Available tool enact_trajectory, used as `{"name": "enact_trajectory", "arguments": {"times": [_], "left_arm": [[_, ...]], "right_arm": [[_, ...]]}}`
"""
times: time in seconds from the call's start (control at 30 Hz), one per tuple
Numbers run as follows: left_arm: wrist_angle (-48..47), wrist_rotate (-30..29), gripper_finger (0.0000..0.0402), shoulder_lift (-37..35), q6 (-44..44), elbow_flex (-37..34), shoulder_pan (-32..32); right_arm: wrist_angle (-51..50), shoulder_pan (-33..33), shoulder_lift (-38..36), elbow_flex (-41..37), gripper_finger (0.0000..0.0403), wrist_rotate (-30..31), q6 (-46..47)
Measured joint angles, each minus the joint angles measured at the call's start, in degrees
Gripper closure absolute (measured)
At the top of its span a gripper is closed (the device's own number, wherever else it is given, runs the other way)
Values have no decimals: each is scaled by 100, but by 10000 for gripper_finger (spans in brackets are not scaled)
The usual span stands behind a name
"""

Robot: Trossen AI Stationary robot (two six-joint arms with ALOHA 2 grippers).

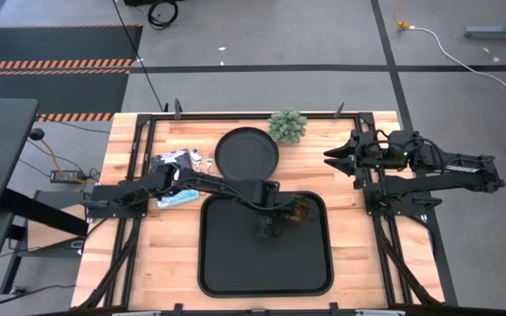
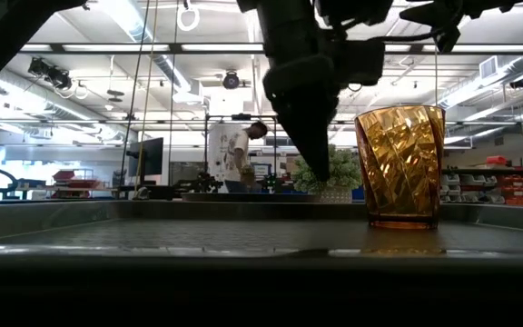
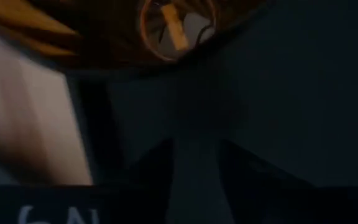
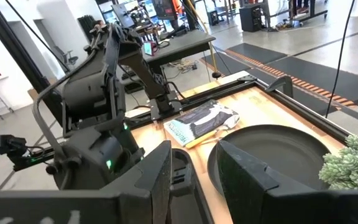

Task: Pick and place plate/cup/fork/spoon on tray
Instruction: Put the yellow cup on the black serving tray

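Leftmost, a printed packet [image 1: 176, 164] lies on the table's [image 1: 358, 263] wood. Left gripper [image 1: 268, 226] hangs over the tray [image 1: 235, 263], just beside the cup [image 1: 300, 209]; its fingers stand part open. Cup sits upright in tray's far right corner. Plate [image 1: 246, 151] lies behind tray, plant [image 1: 288, 125] beside it. Right gripper [image 1: 330, 159] waits at right edge, fingers apart, holding nothing.

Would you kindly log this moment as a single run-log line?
left claw: over tray, beside cup | cup: upright on tray | plate: on table, off tray | right claw: waiting at table's right edge
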Motion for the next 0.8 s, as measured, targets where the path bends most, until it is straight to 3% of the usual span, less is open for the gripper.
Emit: {"name": "enact_trajectory", "arguments": {"times": [0.27, 0.4, 0.63, 0.8], "left_arm": [[-338, -46, 293, -309, 18, -5, -61], [-205, -47, 294, -425, 42, -519, -121], [1818, -46, 295, -1453, -359, -2559, -138], [3043, -41, 295, -1793, -513, -3193, -138]], "right_arm": [[9, 2, 0, 0, 268, 24, 70], [20, 2, 0, 0, 268, 27, 94], [74, 2, 1, 0, 268, 44, 93], [149, 2, 11, 0, 268, 43, 94]]}}
